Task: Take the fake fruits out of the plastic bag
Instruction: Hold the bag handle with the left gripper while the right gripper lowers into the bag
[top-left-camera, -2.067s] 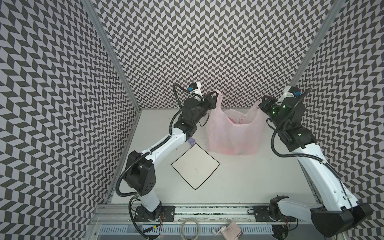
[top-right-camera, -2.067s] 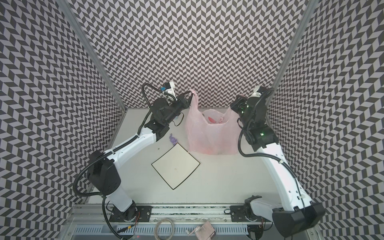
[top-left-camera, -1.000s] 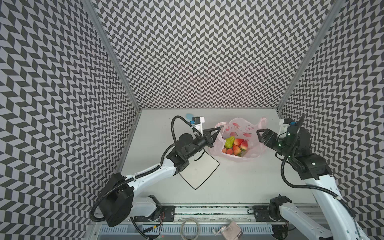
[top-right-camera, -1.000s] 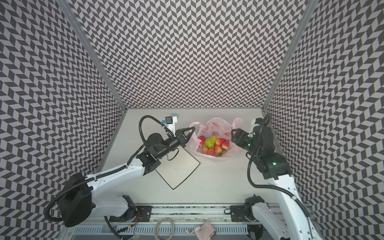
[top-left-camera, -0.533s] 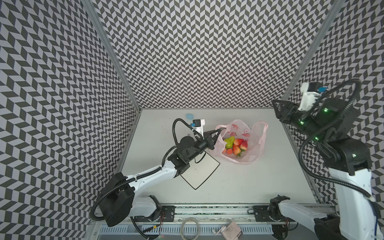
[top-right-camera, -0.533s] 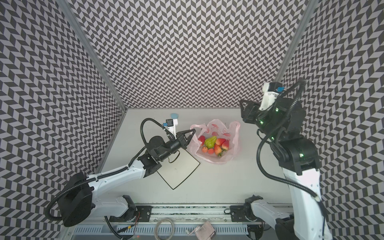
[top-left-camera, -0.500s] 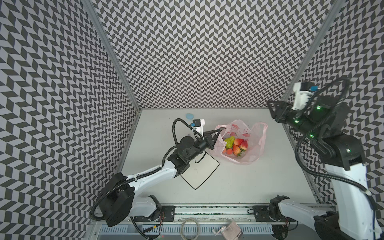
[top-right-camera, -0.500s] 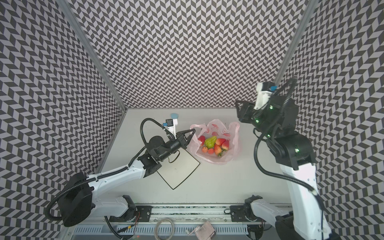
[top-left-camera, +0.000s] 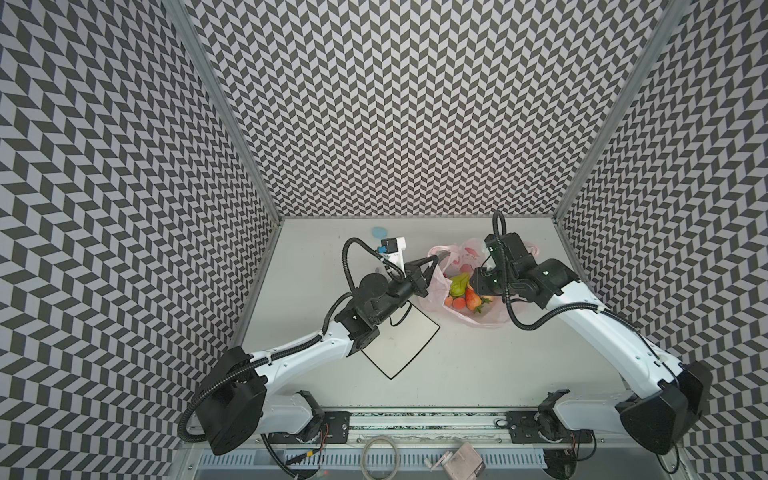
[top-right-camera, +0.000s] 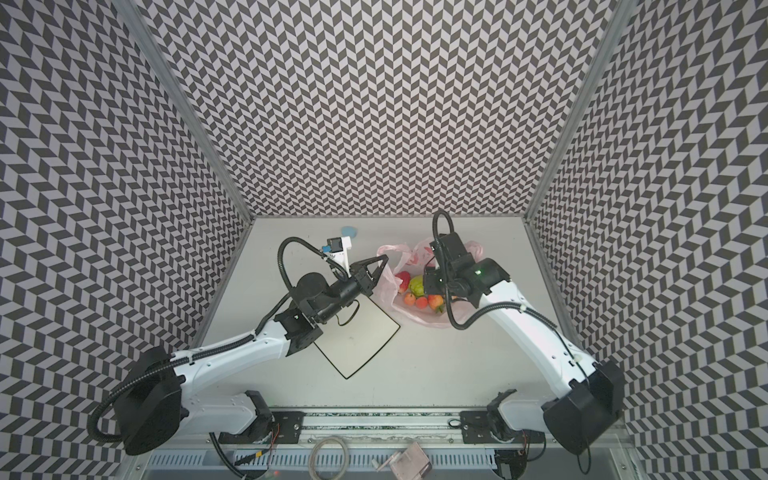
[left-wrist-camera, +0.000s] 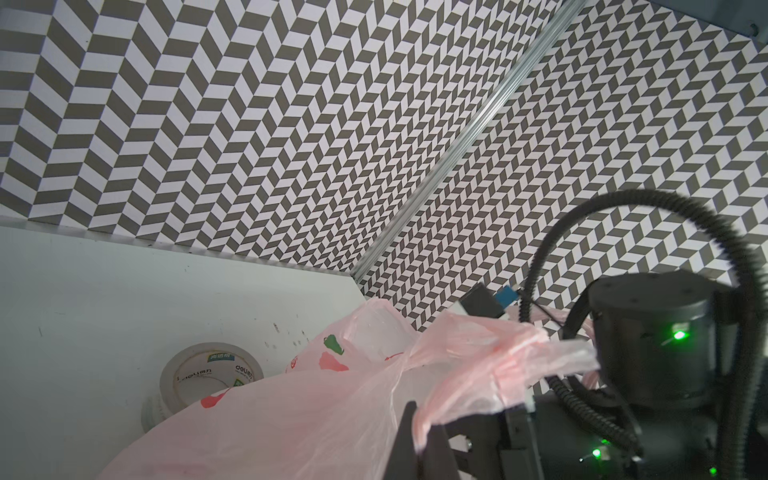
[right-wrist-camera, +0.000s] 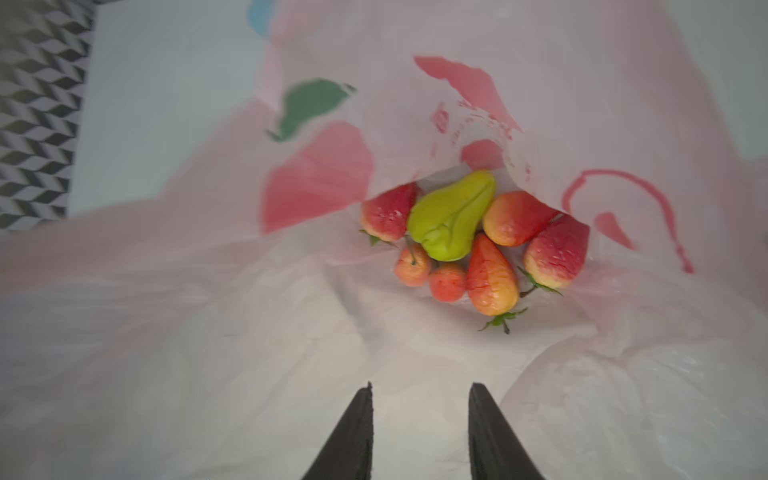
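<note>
Right wrist view: fruits (right-wrist-camera: 469, 241) mid-frame look light, glossy, slippery; pinch one across its middle. Right gripper (right-wrist-camera: 420, 388) apart, empty; left gripper (left-wrist-camera: 419, 419) clamped on bag (left-wrist-camera: 311, 415).

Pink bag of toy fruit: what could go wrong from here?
1. The left fingers pinch only a thin strip of the plastic bag; it could slip out, and the mouth might fold over the fake fruits.
2. The fruits lie packed together around the pear, so the open right fingers may catch two at once, or pinch loose film instead.
</note>
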